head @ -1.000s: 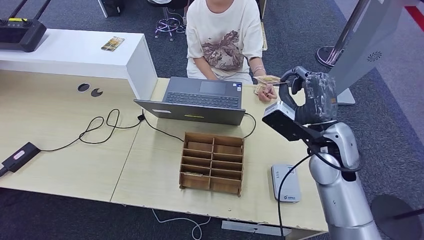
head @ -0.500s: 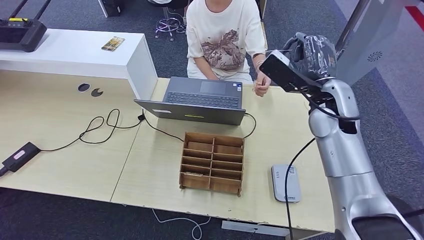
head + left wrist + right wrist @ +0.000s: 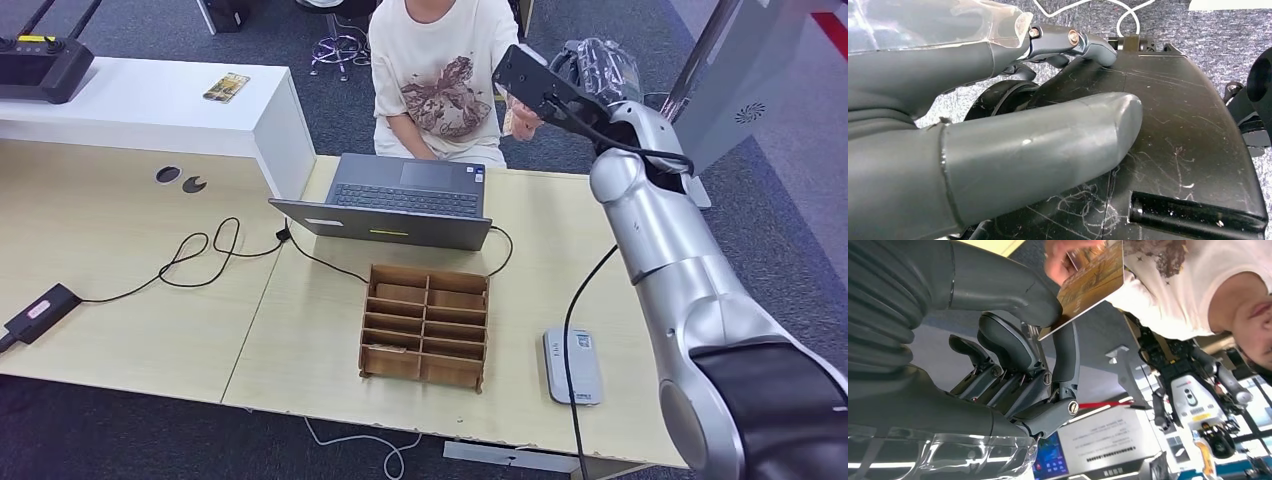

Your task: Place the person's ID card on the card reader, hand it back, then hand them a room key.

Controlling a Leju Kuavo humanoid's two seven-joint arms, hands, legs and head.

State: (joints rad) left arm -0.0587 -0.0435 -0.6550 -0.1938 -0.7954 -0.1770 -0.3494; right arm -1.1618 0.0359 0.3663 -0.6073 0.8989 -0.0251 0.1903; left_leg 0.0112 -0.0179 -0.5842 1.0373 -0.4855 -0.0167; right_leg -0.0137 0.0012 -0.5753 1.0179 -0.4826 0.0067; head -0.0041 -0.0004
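While the left hand (image 3: 998, 150) hangs low beside dark parts of the robot, its fingers loosely apart with nothing visibly between them and far from any of the task's things, the move ahead turns on the right side. On the table, the wooden key rack (image 3: 425, 325) sits in the middle in front of the laptop (image 3: 400, 200), and the card reader (image 3: 572, 365) lies flat near the table's front edge, well below and in front of the raised right hand (image 3: 590, 70). That hand is lifted towards the person (image 3: 440, 70), and in the right wrist view the ID card (image 3: 1093, 277) is pinched between the thick thumb and a dark finger (image 3: 1065, 352); the other fingers curl below it. The card's long axis runs outward from the fingertips towards the person, whose own hand (image 3: 1065, 255) holds another card just beyond it. So only the right hand holds the card. I judge this to be just before or after a handover; which way it is passing I cannot tell. The right arm is plainly the nearer one to the reader.
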